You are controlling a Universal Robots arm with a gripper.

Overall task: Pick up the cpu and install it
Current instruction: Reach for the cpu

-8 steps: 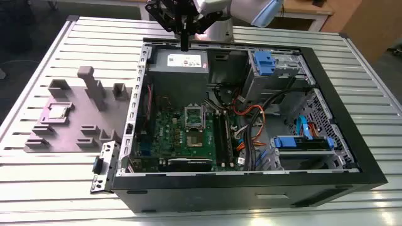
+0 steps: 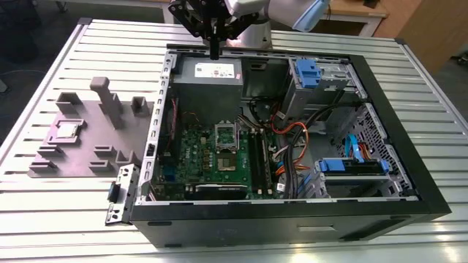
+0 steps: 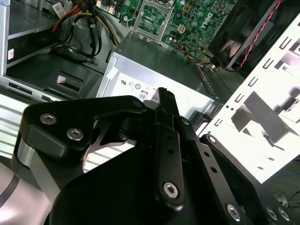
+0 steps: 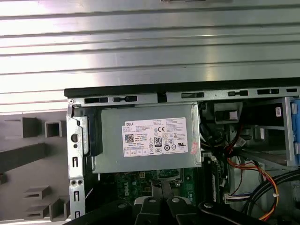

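Above the far rim of the open computer case [image 2: 380, 93], the claw [image 2: 214, 53] hangs with its fingers pointing down and pressed together, closed on nothing that can be seen. In the second wrist view its black linkages converge on the joined fingertips of the claw [image 3: 165, 94], which sit over the grey metal box [image 3: 154, 70] with the white label. That box [image 4: 147, 138] lies in a corner of the case, just beside the green motherboard [image 2: 212, 159].

The cpu [image 2: 68, 129] lies well apart from the claw, on the exterior view's left of the case. It rests flat in a square recess of a grey fixture plate [image 2: 80, 164], silvery top up, and the plate lies on the slatted metal worktop [image 2: 44, 219].

Inside the case, the silver socket frame [image 2: 225, 133] with its dark centre sits on the motherboard, with orange and black cables [image 2: 292, 137] running beside it toward the exterior view's right.
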